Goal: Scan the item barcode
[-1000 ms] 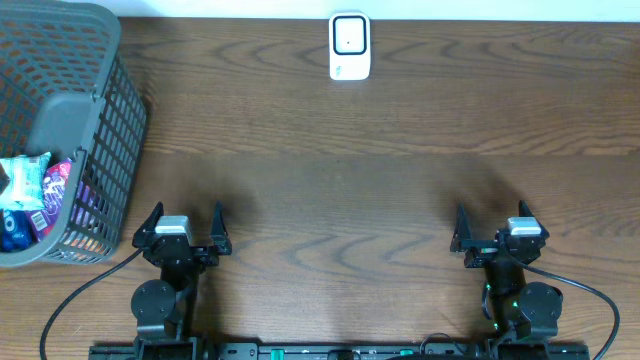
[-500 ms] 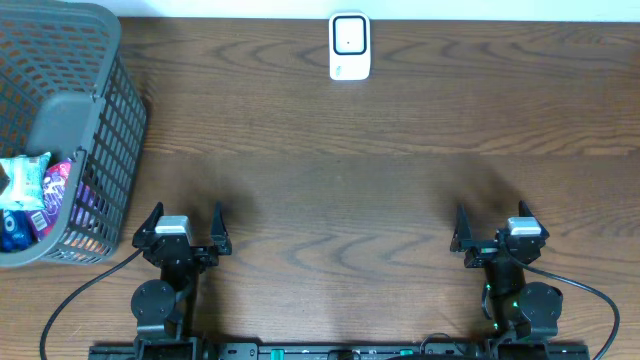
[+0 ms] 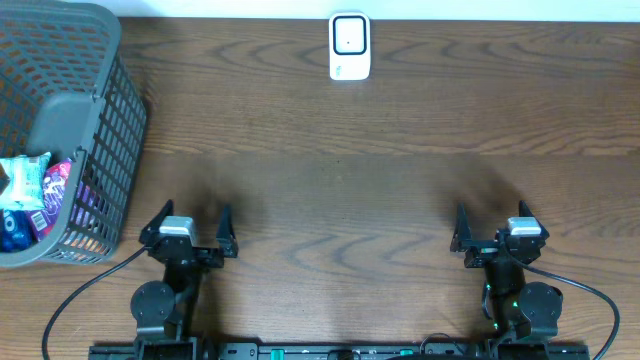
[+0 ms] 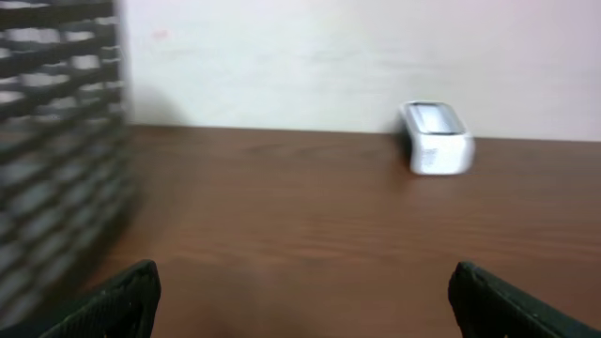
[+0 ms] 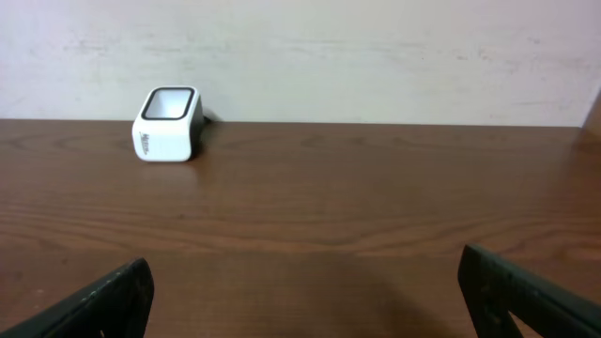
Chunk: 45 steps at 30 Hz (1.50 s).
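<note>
At the far edge of the table point(image 3: 330, 170) stands the white scanner point(image 3: 349, 45), visible in all three views. Only the overhead view shows the packaged items point(image 3: 30, 190), lying inside the grey basket point(image 3: 115, 110) at far left; the left wrist view catches just its blurred wall. The left gripper point(image 3: 192, 216) and right gripper point(image 3: 490, 214) are both spread wide, holding nothing.

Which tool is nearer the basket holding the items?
The left tool, open right beside the grey mesh basket; the right tool stands open on the opposite side, well away from it.
</note>
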Available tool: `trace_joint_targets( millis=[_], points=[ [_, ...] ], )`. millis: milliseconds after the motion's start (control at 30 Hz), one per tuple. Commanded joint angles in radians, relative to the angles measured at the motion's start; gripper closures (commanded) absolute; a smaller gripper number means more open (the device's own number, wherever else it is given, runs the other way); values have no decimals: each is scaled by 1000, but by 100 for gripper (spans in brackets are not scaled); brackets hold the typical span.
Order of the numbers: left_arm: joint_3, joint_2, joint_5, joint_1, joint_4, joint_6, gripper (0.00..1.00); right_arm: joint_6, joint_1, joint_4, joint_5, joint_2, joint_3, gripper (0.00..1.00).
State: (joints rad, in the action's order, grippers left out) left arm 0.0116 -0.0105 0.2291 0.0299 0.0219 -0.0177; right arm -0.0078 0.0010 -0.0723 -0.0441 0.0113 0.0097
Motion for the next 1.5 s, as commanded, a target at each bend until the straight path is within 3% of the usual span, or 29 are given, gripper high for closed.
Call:
trace_joint_targets(
  millis=[0,167,300,367,467,533,600,700,800,967,1033,1200,1333,1467],
  points=[
    [-8,6,164,-3,90,-49,2,14,-13,0,9,-4,-4,1],
    [13,6,276,-3,423,-74,2,14,-13,0,9,-4,-4,1],
    [135,-29,185,-2,431,-71,2,14,-13,0,9,-4,-4,1],
    [249,-99,158,-2,369,-33,2,14,-13,0,9,-4,-4,1],
    [494,-296,160,-2,131,41,2,14,-13,0,9,-4,-4,1],
    [598,-404,220,-2,42,40,2,14,-13,0,9,-4,-4,1],
    [666,-505,279,-2,9,40,2,14,-13,0,9,-4,-4,1],
    [735,-613,279,0,63,16,2,14,-13,0,9,-4,-4,1],
    [902,-747,278,32,10,-15,2,14,-13,0,9,-4,-4,1],
    [1407,-1097,259,161,-417,-23,2,14,-13,0,9,-4,-4,1],
    [1487,-1164,237,195,-447,3,2,14,-13,0,9,-4,-4,1],
    [1674,-1303,32,327,-562,-113,2,14,-13,0,9,-4,-4,1],
    [1839,-1446,-245,444,-745,-145,2,14,-13,0,9,-4,-4,1],
    [1848,-1538,-264,517,-795,-145,2,14,-13,0,9,-4,-4,1]
  ],
)
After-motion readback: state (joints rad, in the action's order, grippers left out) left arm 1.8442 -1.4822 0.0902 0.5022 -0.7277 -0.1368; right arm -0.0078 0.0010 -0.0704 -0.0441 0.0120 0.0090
